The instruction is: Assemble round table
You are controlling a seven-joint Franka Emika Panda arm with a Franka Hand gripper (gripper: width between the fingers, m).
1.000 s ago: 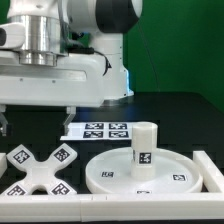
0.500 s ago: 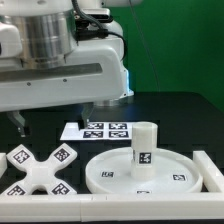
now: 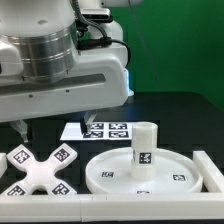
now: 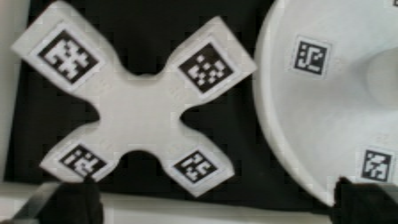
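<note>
We're clearly looking at a robotics lab: black tabletop (image 3: 178, 112), green backdrop (image 3: 175, 50), marker board (image 3: 102, 130) covered in square tags.

You see a white arm (image 3: 85, 80) with a grey metal ring (image 3: 45, 50), a black cable (image 3: 100, 30), and dark fingertips (image 4: 71, 203) on the pincer (image 4: 217, 198).

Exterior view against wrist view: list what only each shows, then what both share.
Only exterior: the marker board behind the disc, and the arm above. Only wrist: a straight-down look at the foot, with the open gripper showing both fingertips spread wide. Both: the foot, the disc beside it, the leg standing upright on the disc, and the dark table.
</note>
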